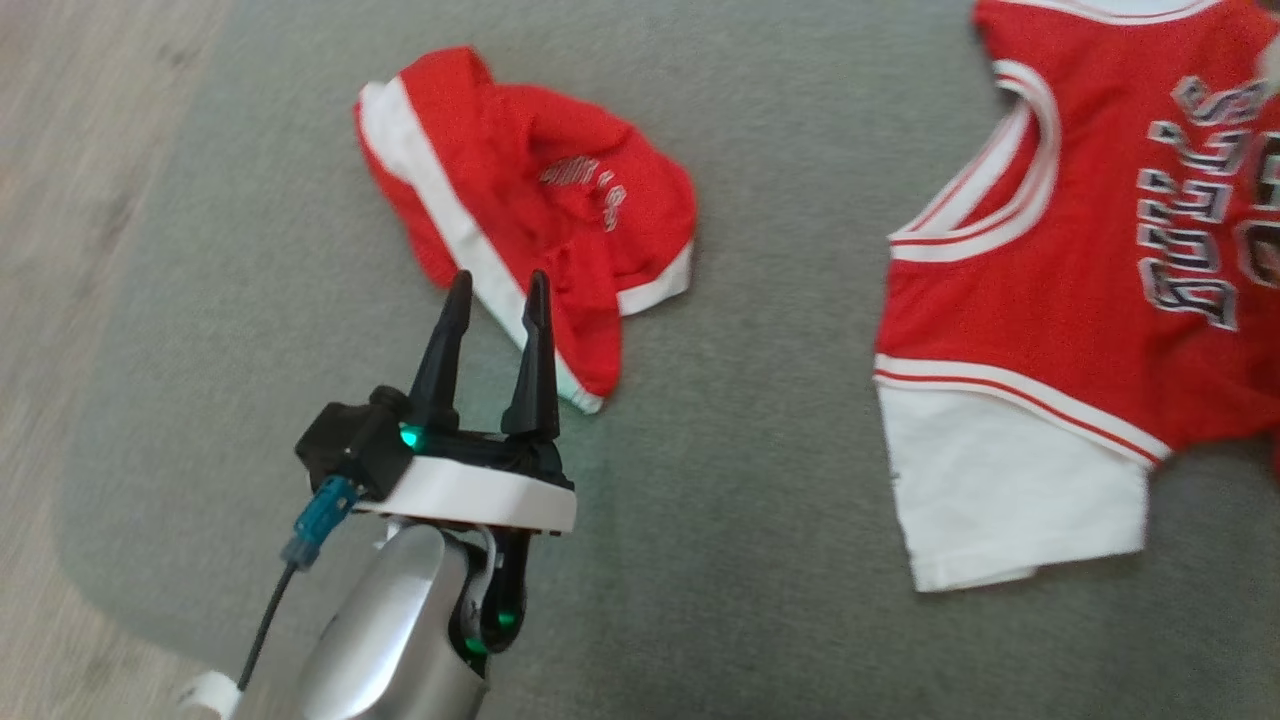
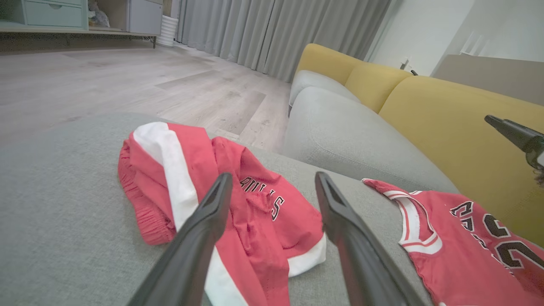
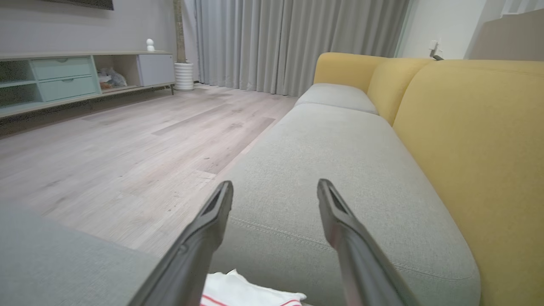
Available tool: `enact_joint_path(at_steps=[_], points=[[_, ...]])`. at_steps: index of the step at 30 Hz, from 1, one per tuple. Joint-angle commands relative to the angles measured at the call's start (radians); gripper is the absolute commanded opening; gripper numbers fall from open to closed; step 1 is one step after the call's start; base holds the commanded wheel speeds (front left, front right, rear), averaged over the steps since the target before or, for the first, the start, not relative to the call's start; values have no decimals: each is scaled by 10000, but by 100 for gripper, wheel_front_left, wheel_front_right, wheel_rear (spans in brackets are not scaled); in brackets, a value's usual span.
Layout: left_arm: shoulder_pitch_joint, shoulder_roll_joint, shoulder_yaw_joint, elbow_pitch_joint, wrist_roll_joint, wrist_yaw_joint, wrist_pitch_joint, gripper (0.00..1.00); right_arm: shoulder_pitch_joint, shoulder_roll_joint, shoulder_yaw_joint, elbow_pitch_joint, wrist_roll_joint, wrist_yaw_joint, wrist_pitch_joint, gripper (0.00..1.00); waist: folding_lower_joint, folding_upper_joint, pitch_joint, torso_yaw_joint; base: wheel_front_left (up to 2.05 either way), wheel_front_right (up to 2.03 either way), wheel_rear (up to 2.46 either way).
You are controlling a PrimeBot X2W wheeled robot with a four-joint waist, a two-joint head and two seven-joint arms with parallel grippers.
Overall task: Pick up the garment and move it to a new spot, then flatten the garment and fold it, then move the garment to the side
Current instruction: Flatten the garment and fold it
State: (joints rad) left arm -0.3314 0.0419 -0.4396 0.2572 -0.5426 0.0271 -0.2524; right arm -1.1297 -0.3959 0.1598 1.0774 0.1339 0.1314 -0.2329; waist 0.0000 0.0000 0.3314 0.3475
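Note:
A red jersey [image 1: 1050, 300] with black lettering and a white sleeve lies spread on the grey cushion at the right; it also shows as the jersey [image 2: 459, 255] in the left wrist view. A crumpled pair of red shorts [image 1: 540, 170] with a white stripe lies at upper centre. My left gripper [image 1: 500, 278] is open, its tips at the near edge of the shorts [image 2: 263, 212], with nothing between the fingers. My right gripper [image 3: 275, 183] is open above a white fold of fabric [image 3: 238, 291] and holds nothing. One of its dark fingertips [image 2: 508, 129] shows above the jersey.
The clothes lie on a grey seat cushion [image 1: 740, 520] whose rounded edge drops to a wooden floor [image 1: 60, 300] at the left. A yellow sofa back [image 3: 476, 148] runs along the right. A low cabinet [image 3: 63, 76] and curtains [image 3: 297, 42] stand far off.

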Motion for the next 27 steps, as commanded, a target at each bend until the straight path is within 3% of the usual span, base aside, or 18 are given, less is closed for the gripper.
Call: enact_joint_path(at_steps=[1, 6, 13, 21, 27], points=[[-190, 83, 433, -287, 125, 12, -93, 100, 376, 243, 79, -476, 29, -7, -169, 100, 0, 0, -420, -466, 0, 0, 0], [-20, 83, 693, -287, 397, -34, -93, 100, 2060, 791, -391, -2210, 304, -7, -281, 100, 0, 0, -1026, -1342, 0, 0, 0], [329, 83, 835, -191, 565, -98, -93, 100, 5728, 1998, -1581, -5199, 458, -7, -286, 100, 0, 0, -1841, -2372, 0, 0, 0], [683, 83, 872, -105, 596, -67, -93, 100, 8928, 3205, -2161, -7182, 210, -7, -287, 100, 0, 0, -2294, -3012, 0, 0, 0], [875, 83, 838, 91, 715, -123, -93, 100, 10396, 3440, -2299, -8028, 66, -7, -288, 100, 0, 0, -2364, -3336, 0, 0, 0]])
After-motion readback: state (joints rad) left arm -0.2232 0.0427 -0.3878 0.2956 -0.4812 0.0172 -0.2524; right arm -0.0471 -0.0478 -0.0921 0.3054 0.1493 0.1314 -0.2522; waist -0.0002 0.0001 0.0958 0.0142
